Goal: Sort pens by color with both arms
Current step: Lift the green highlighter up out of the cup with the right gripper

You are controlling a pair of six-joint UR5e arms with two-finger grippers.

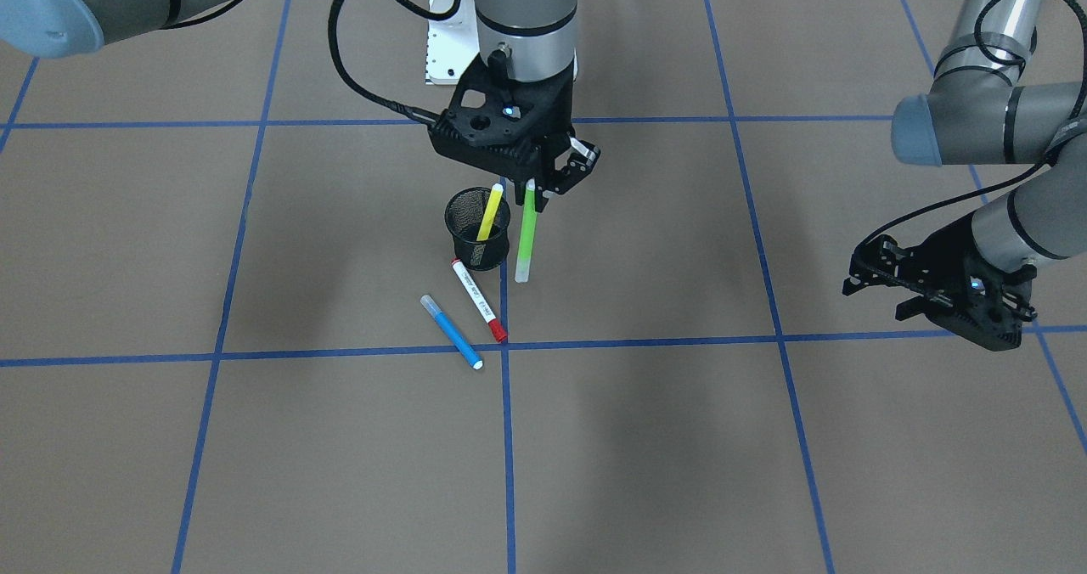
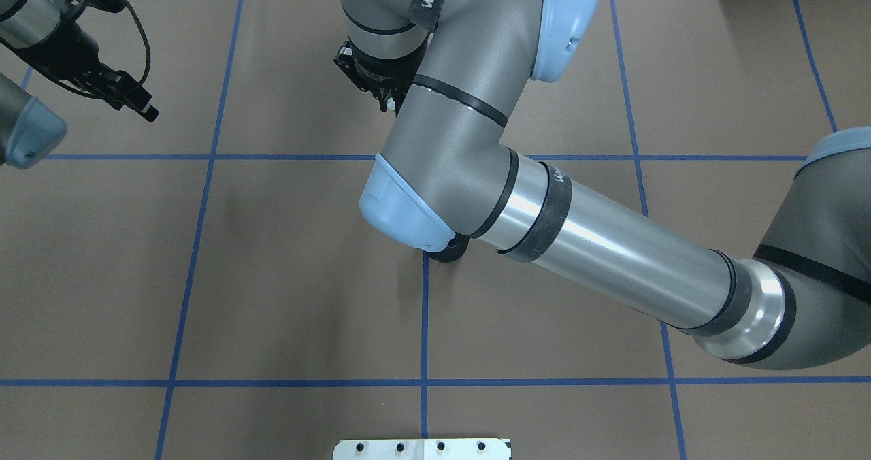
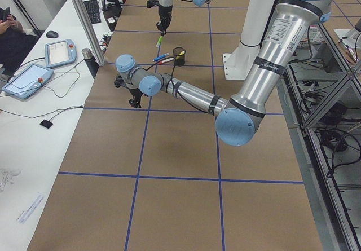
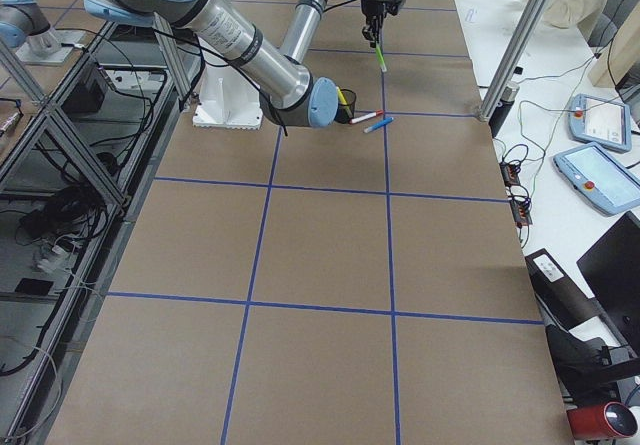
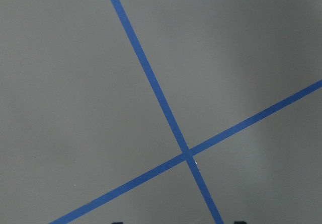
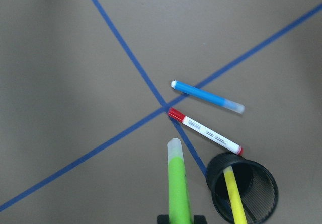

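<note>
Right gripper (image 1: 539,190) pinches slim lime-green highlighter (image 1: 526,234); next, probably shift away from black mesh cup (image 1: 480,250) at nine o'clock. Left gripper (image 1: 879,296) gapes empty.

- We are seeing the table (image 1: 764,472) lying under a matt brown, paper-like sheet crossed by smooth blue tape (image 1: 507,438).
- We are reading the cup (image 1: 475,251) as fine black wire mesh.
- We are taking the lime green highlighter (image 1: 526,234), yellow highlighter (image 1: 489,213), blue pen (image 1: 451,331) and red-ended pen (image 1: 477,299) for smooth plastic.
- We are watching the right arm (image 2: 599,249) gleaming in polished silver metal beside matt grey shells.
- We are judging the right gripper (image 1: 537,190) to be matt black plastic.
</note>
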